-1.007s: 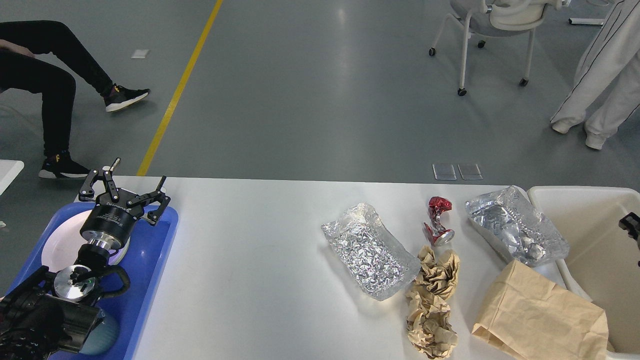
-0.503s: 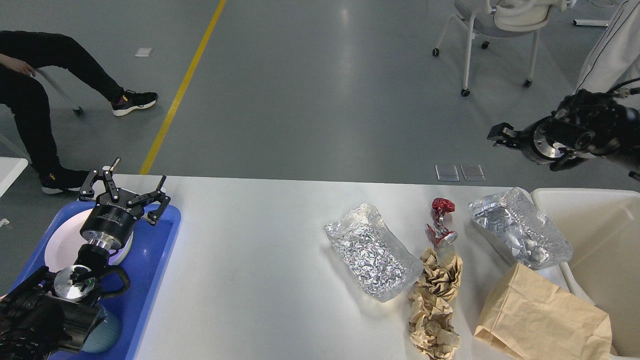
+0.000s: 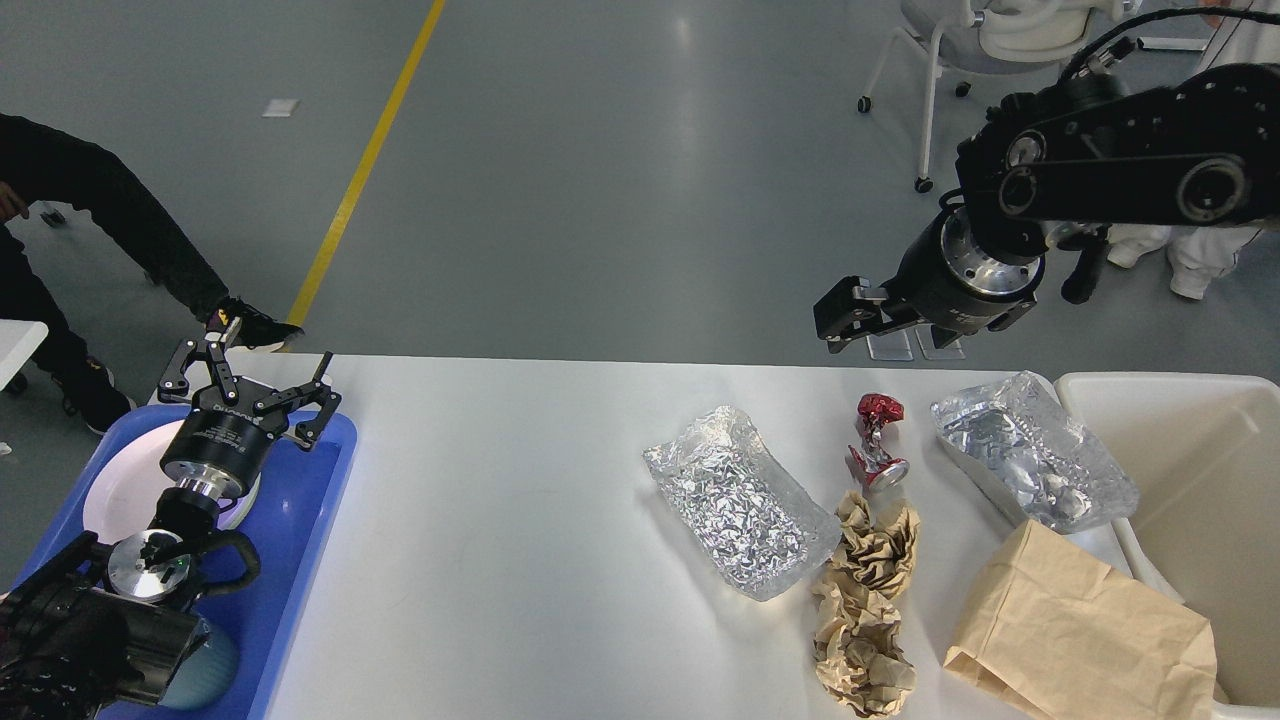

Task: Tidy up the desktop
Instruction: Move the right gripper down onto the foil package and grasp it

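While grey floor with a yellow line [image 3: 360,180] lies behind, white desktop [image 3: 520,560] long axis left to right, left gripper [image 3: 245,375] fingers spread over blue tray [image 3: 300,540], right gripper [image 3: 845,315] state I cannot tell

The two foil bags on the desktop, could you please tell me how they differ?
The middle foil bag lies flat on the bare desktop; the right foil bag rests against the bin, beside the brown paper bag. The middle one looks longer. Both are crinkled silver.

Desktop [image 3: 520,560] smooth, white; foil bag [image 3: 741,514] crinkled, shiny; paper bag [image 3: 1080,630] matt.
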You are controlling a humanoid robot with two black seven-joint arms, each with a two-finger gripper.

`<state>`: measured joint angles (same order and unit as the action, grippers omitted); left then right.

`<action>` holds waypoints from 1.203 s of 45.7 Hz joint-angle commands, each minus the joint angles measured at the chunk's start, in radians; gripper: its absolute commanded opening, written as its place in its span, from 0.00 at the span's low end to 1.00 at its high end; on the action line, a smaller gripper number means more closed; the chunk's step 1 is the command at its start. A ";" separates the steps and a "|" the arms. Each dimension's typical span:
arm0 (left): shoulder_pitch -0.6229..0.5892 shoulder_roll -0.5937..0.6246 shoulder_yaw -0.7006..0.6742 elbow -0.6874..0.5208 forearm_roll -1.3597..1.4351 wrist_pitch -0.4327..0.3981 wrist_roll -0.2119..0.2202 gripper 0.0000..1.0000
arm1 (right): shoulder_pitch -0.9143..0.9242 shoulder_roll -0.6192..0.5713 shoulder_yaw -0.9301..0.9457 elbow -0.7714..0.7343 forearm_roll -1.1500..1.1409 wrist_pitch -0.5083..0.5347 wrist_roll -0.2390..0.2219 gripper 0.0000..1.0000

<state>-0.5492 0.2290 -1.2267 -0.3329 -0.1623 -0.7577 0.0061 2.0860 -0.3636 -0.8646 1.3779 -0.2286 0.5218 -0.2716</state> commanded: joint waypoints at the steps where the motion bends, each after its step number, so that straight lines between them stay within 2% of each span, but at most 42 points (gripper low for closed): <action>1: 0.000 0.000 0.000 0.000 0.000 0.000 0.000 0.96 | 0.052 -0.052 0.048 0.085 -0.008 0.046 0.000 1.00; 7: 0.000 0.000 0.001 0.000 0.000 0.000 0.000 0.96 | -0.007 -0.048 0.056 0.073 -0.051 0.038 -0.005 1.00; 13: 0.000 0.000 0.001 0.000 0.000 0.000 0.000 0.96 | -0.181 -0.026 0.058 -0.020 -0.023 -0.057 -0.015 1.00; 23: 0.000 0.000 0.000 0.000 0.000 0.000 0.000 0.96 | -0.426 0.006 0.056 -0.074 0.230 -0.221 -0.024 1.00; 34: 0.000 0.000 0.001 0.000 0.000 0.000 0.000 0.96 | -0.569 0.006 0.110 -0.074 0.492 -0.289 -0.023 1.00; 42: 0.000 0.000 -0.001 0.000 0.000 0.000 0.000 0.96 | -0.690 0.011 0.220 -0.095 0.508 -0.387 -0.023 1.00; 55: 0.000 0.000 0.001 0.000 0.000 0.000 0.000 0.96 | -0.845 0.098 0.320 -0.247 0.509 -0.456 -0.023 0.99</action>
<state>-0.5491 0.2285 -1.2263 -0.3329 -0.1626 -0.7578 0.0061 1.2994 -0.2961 -0.5831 1.1988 0.2809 0.0798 -0.2946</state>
